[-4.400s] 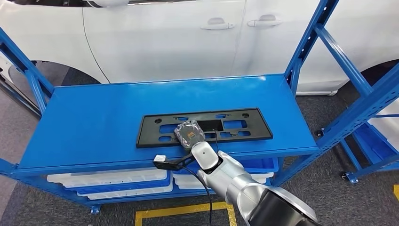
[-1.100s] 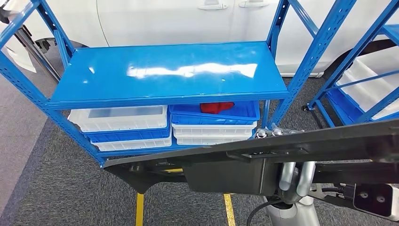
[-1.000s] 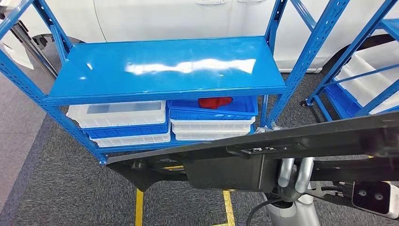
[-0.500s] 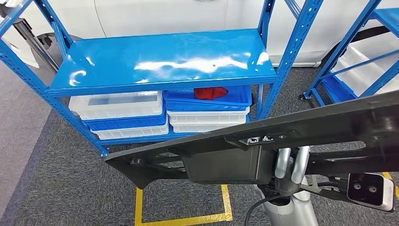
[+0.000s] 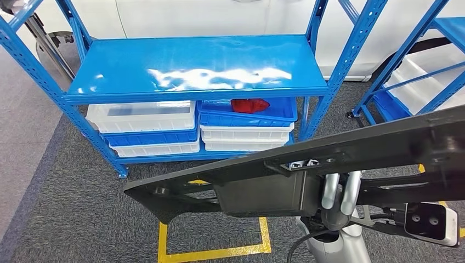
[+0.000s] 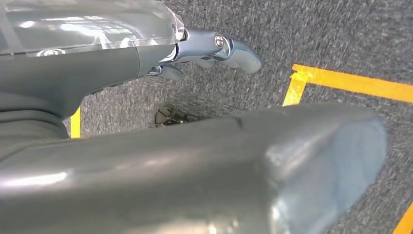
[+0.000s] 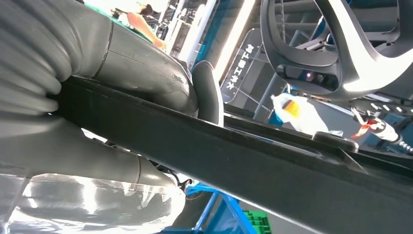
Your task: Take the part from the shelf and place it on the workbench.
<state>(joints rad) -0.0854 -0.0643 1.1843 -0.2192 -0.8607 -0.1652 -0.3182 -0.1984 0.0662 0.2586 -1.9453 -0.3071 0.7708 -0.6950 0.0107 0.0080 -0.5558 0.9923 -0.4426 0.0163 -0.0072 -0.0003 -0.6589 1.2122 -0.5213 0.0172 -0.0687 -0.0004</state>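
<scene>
The part is a long black plastic plate with cut-outs. It hangs low in the head view, slanting up to the right, well in front of the blue shelf. My right hand grips it from below near its middle. In the right wrist view my right hand clamps the plate's edge between the thumb and the fingers under it. My left hand hangs over the grey carpet and holds nothing, its fingers apart from the thumb.
The shelf's top board is bare. Under it stand white and blue bins, one holding a red thing. A second blue rack stands to the right, a white car behind. Yellow tape marks the carpet.
The plate lay on the shelf 4.4 s ago; now my right hand holds it in the air. The camera has backed away from the shelf and swayed slightly over the last second.
</scene>
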